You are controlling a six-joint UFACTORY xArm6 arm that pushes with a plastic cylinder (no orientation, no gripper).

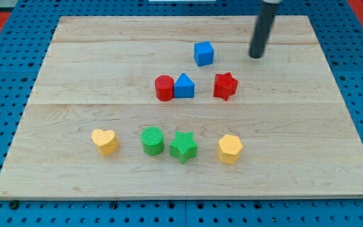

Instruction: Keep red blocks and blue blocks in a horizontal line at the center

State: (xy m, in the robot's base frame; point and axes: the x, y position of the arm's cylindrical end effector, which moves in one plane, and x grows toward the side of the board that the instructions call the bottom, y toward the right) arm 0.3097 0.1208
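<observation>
On the wooden bench (188,170), seen through the one camera view, my tip (256,57) rests on the boards toward the view's top right, touching no block. The arm carries no fingers at all, so there is nothing to open, close or grip with; it ends in a plain dark rod that can only push.

Just to the view's left of my tip, and level with it, stands the blue cube (203,53), apart from the others. Below it, near the bench's centre, three blocks form a rough row: the red cylinder (164,87) touching the blue triangular block (184,86) on its right, then a gap, then the red star (225,86).

The blue cube appears to be the one stray piece. It sits above the gap between the blue triangular block and the red star, slightly toward the view's left of that gap. My tip lies to the cube's right, not above it, so a push from here would likely send the cube sideways along the top of the row. To drive it down into line, my tip would probably need to pass round to the cube's upper side first.

Along the lower part of the bench, well clear of the action, sit a yellow heart (105,141), a green cylinder (152,140), a green star (183,147) and a yellow hexagonal block (230,149).
</observation>
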